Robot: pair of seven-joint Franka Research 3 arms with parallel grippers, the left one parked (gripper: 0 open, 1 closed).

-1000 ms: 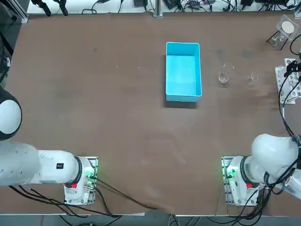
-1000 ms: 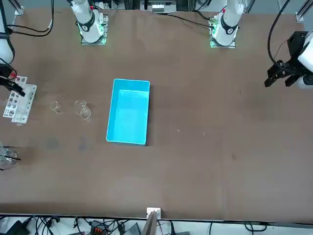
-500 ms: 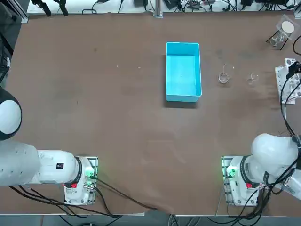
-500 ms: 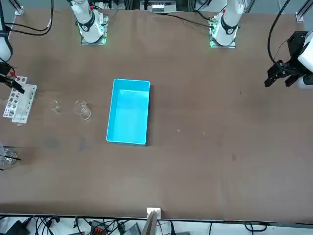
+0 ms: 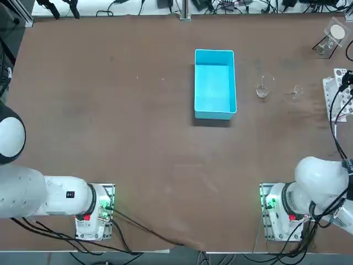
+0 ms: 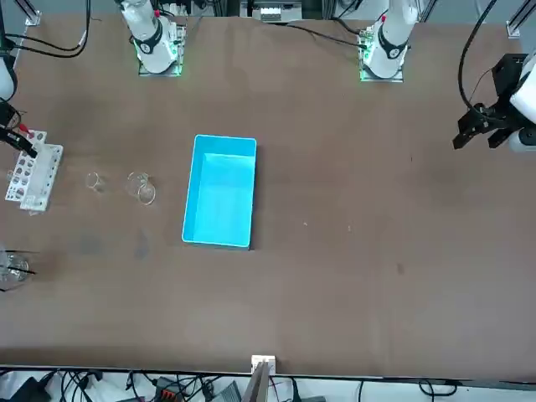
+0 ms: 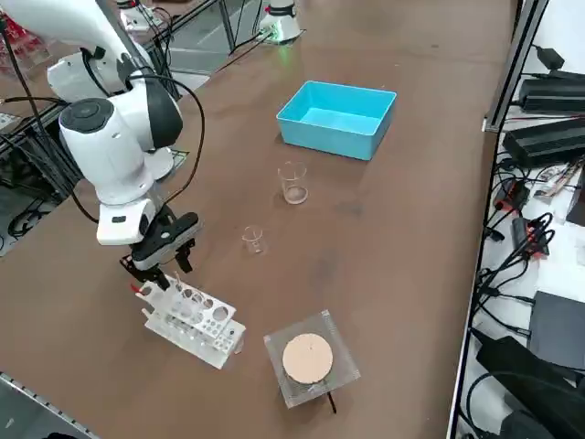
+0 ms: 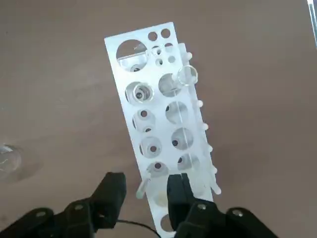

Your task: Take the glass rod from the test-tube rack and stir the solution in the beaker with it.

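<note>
solution [image 7: 294, 194] too faint to tell

A robotics laboratory set up for chemistry work: a wide brown bench [image 5: 138, 138] carries a flat white plastic test-tube rack [image 7: 190, 322], a small clear glass beaker [image 7: 292, 182], a tinier clear glass [image 7: 253, 240] and a rectangular blue plastic tray [image 7: 337, 118]. White robot arm bases [image 5: 284, 212] with green lights are bolted to it, and black cables and power units [image 7: 539, 137] crowd its edges.
</note>
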